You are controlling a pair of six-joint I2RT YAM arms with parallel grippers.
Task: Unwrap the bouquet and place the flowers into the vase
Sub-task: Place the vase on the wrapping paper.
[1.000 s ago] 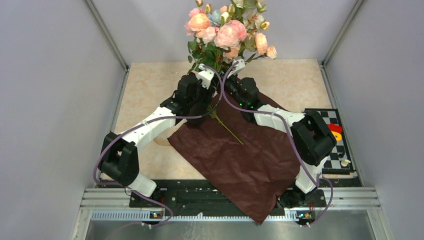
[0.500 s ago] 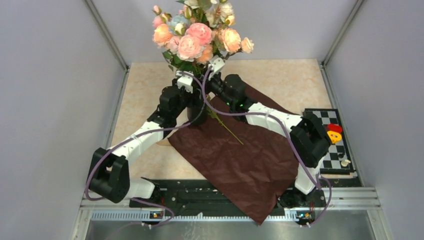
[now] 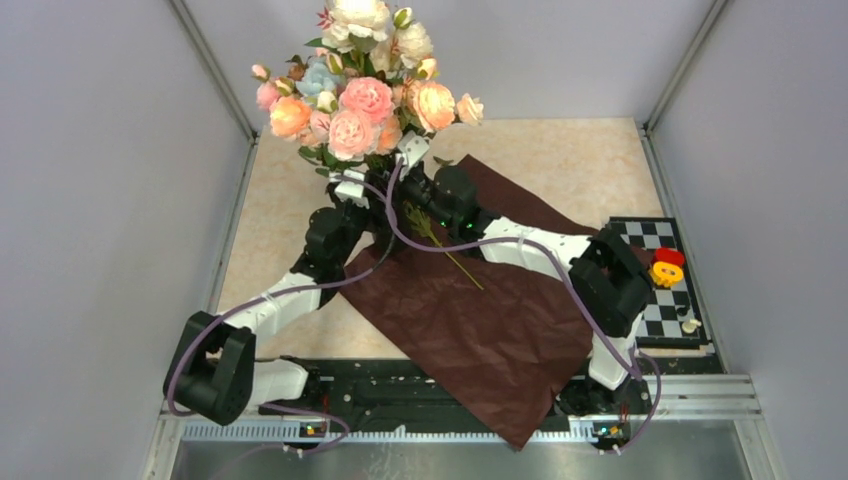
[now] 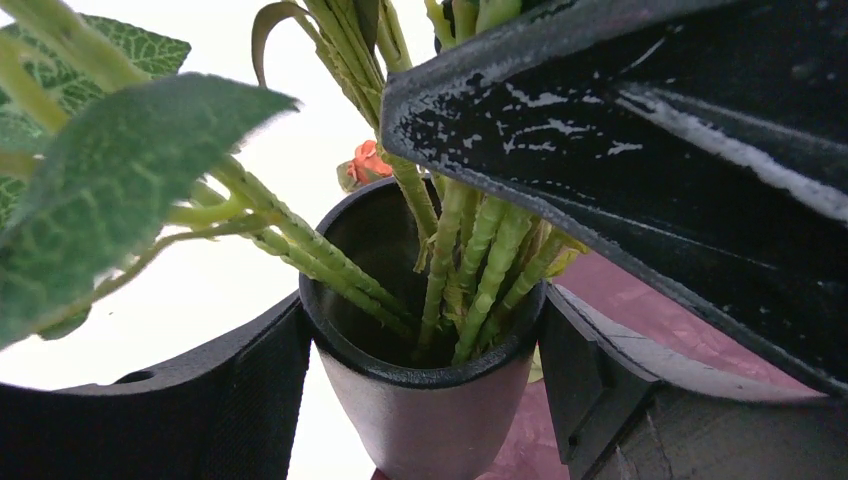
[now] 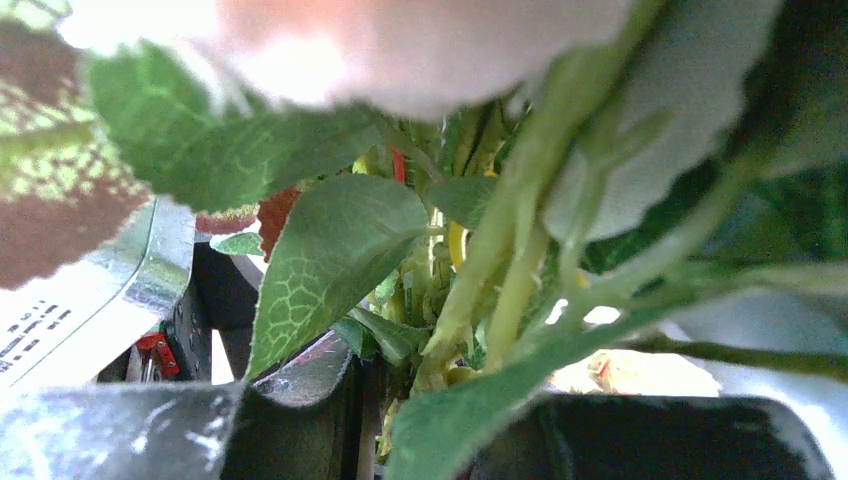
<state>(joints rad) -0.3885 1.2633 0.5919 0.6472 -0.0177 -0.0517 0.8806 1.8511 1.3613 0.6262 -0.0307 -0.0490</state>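
Beige table (image 3: pixel 285 175), slightly left of centre: the left gripper (image 3: pixel 368 195) clasps the vase (image 4: pixel 425 420), the flowers (image 3: pixel 358 18) stand in its mouth, the right gripper (image 3: pixel 405 165) pinches their stems just above, and on release the top-heavy bunch could topple the vase onto the maroon paper (image 3: pixel 480 320) at right

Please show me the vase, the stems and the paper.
vase (image 4: pixel 425 425), left wrist view, outer wall.
stems (image 4: pixel 497 262), left wrist view, just above the rim.
paper (image 3: pixel 490 325), top view, flat middle.
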